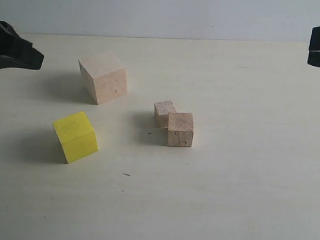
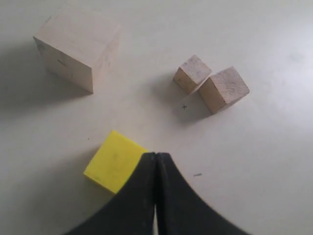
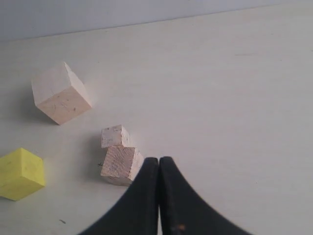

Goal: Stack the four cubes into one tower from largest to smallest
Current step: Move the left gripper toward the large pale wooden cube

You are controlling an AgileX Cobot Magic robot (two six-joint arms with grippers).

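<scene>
Nearest the exterior camera sits the bright yellow cube (image 1: 75, 137), flat on the bench (image 1: 243, 192) and turned so that a corner faces forward. It stands alone with open bench all round, which I judge leaves room for fingers to come down on two opposite faces.

Farther in and to the right lie the two small light-brown cubes. The bigger small wooden cube (image 1: 180, 129) is in front, and the smallest wooden cube (image 1: 164, 112) is tucked behind its left corner. They seem to touch there, though the seam is too fine to be sure. That closeness would make either one awkward to grasp without nudging the other.

Farther back on the left is the large pale wooden cube (image 1: 103, 77), well apart from the rest and also rotated on the bench. As the biggest, it is by my reading the natural base, with the others going onto it, yellow first. All four rest singly on the bench; nothing is stacked yet.

Both arms are raised at the far edges of the scene. The left end effector (image 2: 156, 155) hovers over the left side of the bench, looking down on all four cubes, its jaws pressed together with nothing between them. The right end effector (image 3: 159, 159) hangs off to the right of the small pair, likewise closed tight and empty. Neither touches a cube, and each would need to spread its jaws before any grasp.
</scene>
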